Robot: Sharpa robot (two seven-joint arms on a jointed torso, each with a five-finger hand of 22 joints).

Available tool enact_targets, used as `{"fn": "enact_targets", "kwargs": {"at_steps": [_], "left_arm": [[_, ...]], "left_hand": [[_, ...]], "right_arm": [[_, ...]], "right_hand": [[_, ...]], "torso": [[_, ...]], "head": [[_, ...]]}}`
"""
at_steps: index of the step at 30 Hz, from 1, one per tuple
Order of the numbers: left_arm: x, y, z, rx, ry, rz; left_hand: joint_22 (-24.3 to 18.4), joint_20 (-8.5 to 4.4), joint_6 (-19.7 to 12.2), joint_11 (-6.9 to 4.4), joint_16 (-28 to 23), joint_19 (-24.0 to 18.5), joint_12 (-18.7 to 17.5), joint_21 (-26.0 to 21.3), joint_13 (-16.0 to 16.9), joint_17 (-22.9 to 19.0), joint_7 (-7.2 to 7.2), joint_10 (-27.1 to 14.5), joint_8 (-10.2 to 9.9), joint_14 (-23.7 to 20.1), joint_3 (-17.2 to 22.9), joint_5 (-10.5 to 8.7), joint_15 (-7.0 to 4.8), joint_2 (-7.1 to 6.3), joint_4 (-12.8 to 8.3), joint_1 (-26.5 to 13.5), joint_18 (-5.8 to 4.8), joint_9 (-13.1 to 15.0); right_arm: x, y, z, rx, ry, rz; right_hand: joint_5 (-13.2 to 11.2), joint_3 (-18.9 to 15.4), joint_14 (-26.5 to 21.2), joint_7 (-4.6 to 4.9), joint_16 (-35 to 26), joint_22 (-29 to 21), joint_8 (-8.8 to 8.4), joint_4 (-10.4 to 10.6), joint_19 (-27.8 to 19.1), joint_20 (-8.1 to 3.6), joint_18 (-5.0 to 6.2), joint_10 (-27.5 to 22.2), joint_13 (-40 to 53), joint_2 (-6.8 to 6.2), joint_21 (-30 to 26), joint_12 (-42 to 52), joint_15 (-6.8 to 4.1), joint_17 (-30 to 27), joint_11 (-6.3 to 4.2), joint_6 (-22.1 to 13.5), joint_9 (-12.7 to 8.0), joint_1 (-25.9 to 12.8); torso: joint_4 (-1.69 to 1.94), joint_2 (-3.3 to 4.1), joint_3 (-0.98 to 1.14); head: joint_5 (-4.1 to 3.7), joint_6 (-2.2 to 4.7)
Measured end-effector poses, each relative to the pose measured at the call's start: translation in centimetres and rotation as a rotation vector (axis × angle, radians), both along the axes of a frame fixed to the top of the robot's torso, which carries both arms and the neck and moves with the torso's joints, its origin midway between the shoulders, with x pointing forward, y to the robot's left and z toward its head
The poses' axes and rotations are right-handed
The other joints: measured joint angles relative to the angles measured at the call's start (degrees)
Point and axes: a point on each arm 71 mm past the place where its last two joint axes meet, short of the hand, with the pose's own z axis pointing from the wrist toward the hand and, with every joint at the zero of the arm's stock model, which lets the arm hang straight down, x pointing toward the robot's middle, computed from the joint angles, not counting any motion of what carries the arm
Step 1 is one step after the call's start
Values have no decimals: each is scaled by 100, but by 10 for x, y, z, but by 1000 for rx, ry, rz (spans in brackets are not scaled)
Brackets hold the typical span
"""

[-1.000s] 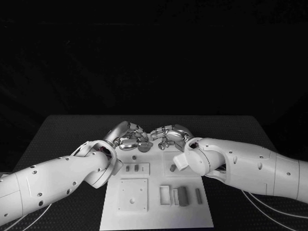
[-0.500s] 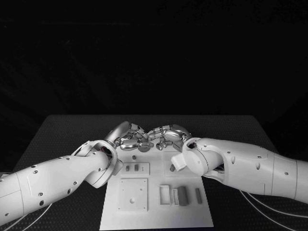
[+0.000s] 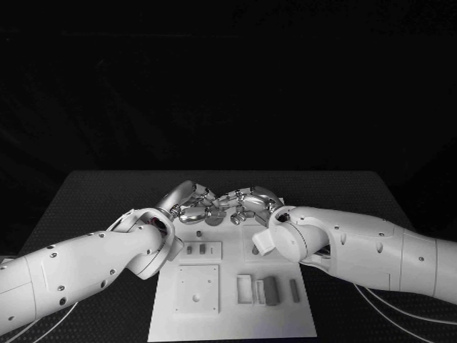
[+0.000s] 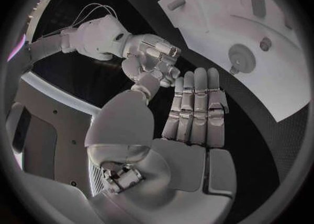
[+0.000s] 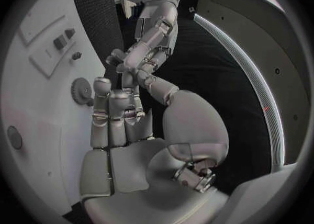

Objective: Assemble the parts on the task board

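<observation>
Silver left hand (image 3: 191, 204) and right hand (image 3: 251, 202) meet fingertip to fingertip above the board's (image 3: 233, 320) far edge, any grip hidden.

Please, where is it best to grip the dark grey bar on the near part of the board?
Probably by its two short ends, from above. The dark grey bar lies flat on the task board, lengthwise away from the robot, and a pale piece sits close beside its long side.
</observation>
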Motion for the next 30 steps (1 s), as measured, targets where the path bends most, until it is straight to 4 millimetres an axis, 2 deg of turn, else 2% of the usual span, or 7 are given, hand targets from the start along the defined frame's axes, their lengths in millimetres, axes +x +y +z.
{"fn": "enact_targets", "kwargs": {"at_steps": [7, 10, 18, 27, 30], "left_arm": [[0, 0, 0, 0, 3, 0], [0, 0, -1, -1, 6, 0], [0, -1, -1, -1, 11, 1], [1, -1, -1, 0, 15, 4], [1, -1, -1, 0, 16, 5]], "left_hand": [[15, 0, 0, 0, -10, 0, 0, 0, 7, 43, 0, 0, 10, 0, 101, 0, 0, 123, 24, -63, 0, -1], [24, 0, 0, 0, -10, 0, 0, 0, 7, 57, 0, 0, 11, 0, 115, 0, 0, 112, 11, -74, 0, -3], [49, 1, 1, 0, -36, -1, 0, 0, 22, 109, 1, 0, 16, 20, 115, 0, -20, -22, 11, -271, 0, -2], [65, -19, 30, -20, -36, 20, 0, 0, 35, 131, -10, 20, 23, 21, 115, 0, -21, -21, 10, -283, 0, -1], [77, -20, 30, -20, -59, 20, 0, 0, 40, 153, -10, 20, 31, 42, 153, 0, -41, 42, -28, -278, 0, -1]], "right_arm": [[0, 0, -1, 0, 1, 0], [0, 0, -1, 0, 1, 1], [-1, 0, -1, -1, 2, 0], [-1, -1, -2, -2, 3, 0], [-1, -1, -2, -3, 3, 0]], "right_hand": [[24, 0, 0, -2, 0, 0, 0, 0, -1, 1, 0, -10, -2, 0, 0, 21, 0, 0, 10, -17, 1, 1], [24, 0, 0, -1, 0, 0, 0, 0, -1, 1, 0, -11, -3, 1, 0, 21, 1, 0, 10, -18, 3, 2], [24, -4, 1, -7, 0, -1, -1, -3, -3, 3, 0, 1, -7, 1, 0, 21, 2, 5, -2, -13, 10, 3], [23, -8, -16, -16, 0, 0, -12, -7, -10, 10, 0, 0, -6, 8, 0, 20, -13, 5, -4, -4, 15, 11], [23, -8, -16, -16, 0, -1, -22, -7, -10, 11, 0, 0, -5, 8, 0, 20, -13, 5, -4, -4, 24, 11]], "torso": [[0, 0, 0], [0, 1, 1], [0, 1, 2], [-3, 1, 3], [-3, 1, 3]], "head": [[0, 7], [4, 8], [3, 14], [7, 20], [14, 10]]}}
